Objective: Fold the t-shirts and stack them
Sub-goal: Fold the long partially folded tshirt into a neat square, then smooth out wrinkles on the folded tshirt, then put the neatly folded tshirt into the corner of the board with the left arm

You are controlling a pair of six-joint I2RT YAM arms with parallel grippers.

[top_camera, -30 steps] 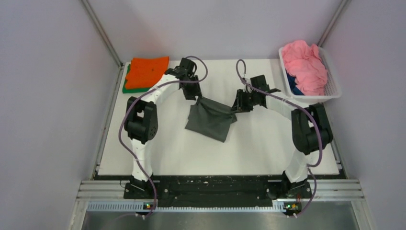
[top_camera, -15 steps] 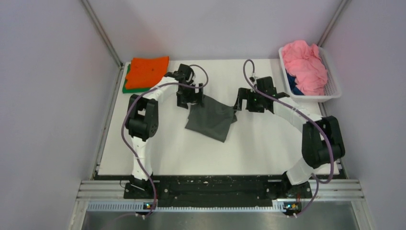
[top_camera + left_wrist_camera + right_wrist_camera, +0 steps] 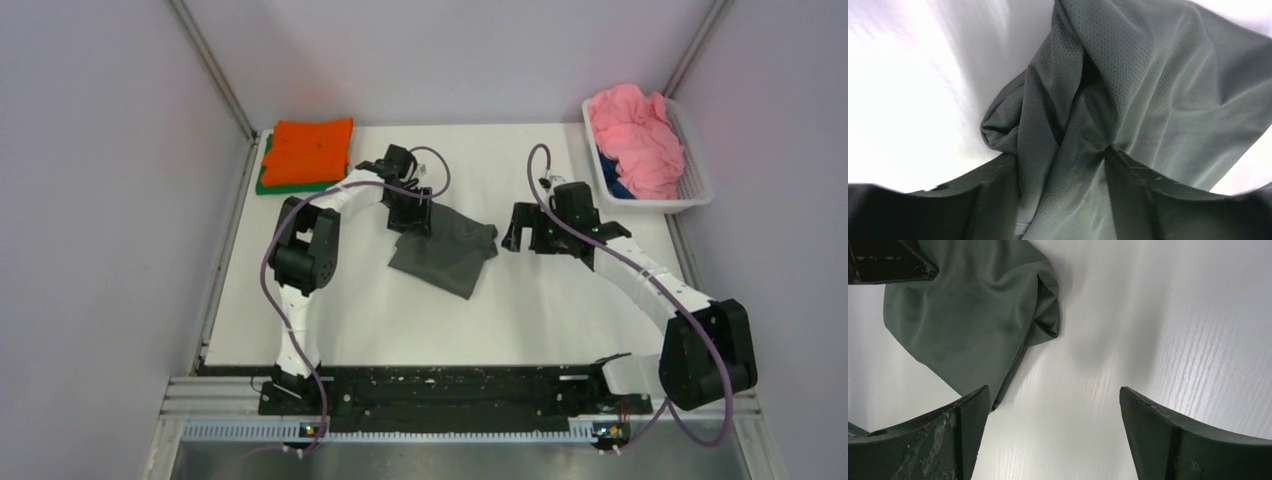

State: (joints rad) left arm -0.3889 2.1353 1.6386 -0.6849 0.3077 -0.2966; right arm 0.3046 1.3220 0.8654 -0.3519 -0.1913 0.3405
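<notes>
Your left gripper [image 3: 412, 214] is closing on a bunched corner of the dark grey mesh-knit t-shirt [image 3: 447, 252], which lies rumpled and loosely folded on the white table [image 3: 540, 310] between the two arms. Your right gripper [image 3: 518, 233] hangs spread wide with nothing between its fingers, just beside the shirt's right edge but not touching it. The main hazard is a one-sided hold: if you lift or drag with the left alone, the cloth will probably twist, hang from the pinch and lose whatever fold it has. The pinch looks to take several layers at once, so pulling may carry hidden layers along and leave a lopsided fold. When the right comes in, the shirt's rolled right corner is thick and rounded. Closing too high could miss it, and too low could scrape the table. On the way to the folded orange t-shirt [image 3: 310, 148] lying on the green t-shirt [image 3: 268, 183] at the far left corner, a trailing hem could drag that stack askew. The pink t-shirt [image 3: 635, 135] and blue t-shirt [image 3: 617, 187] wait in the white plastic basket [image 3: 697, 185].
</notes>
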